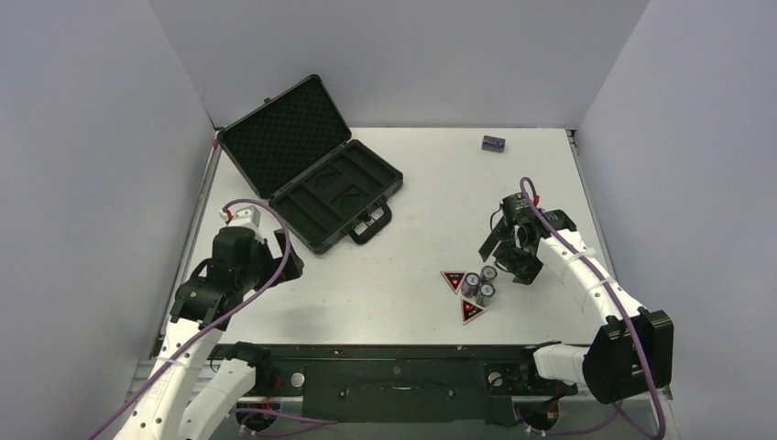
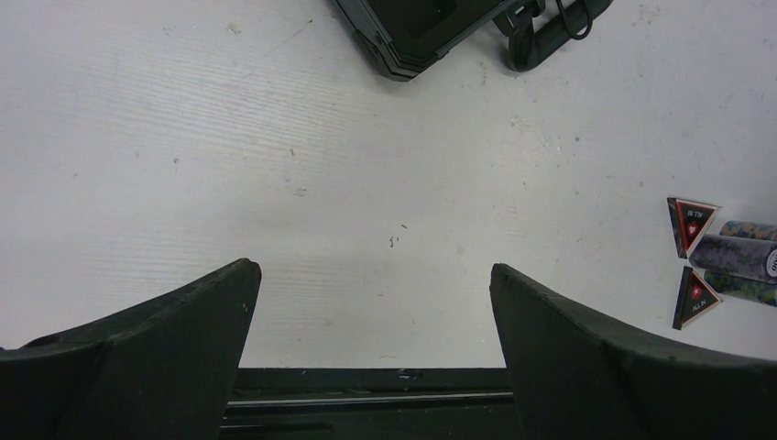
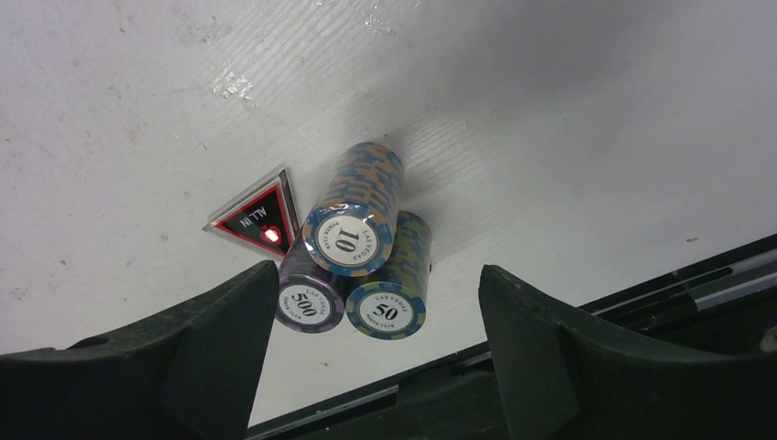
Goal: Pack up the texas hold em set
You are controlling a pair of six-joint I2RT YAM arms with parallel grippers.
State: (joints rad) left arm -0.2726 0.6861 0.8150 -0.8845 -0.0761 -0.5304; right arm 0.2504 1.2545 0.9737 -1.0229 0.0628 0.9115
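Right gripper (image 3: 376, 275) hovers wide by the chip stacks (image 3: 353, 215), holding nothing; wrapped chips look slick and stand on end, so I'd pinch the top stack side-to-side.

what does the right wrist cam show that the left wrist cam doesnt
Only the right wrist view: the printed end faces of the three multicoloured cylindrical poker chip stacks, reading 10, 500 and 50. Only the left wrist view: a corner of the black hard briefcase, its handle, and two red-and-black triangular tokens rather than one. Both: the white table, the stacks, and wide-open jaws.
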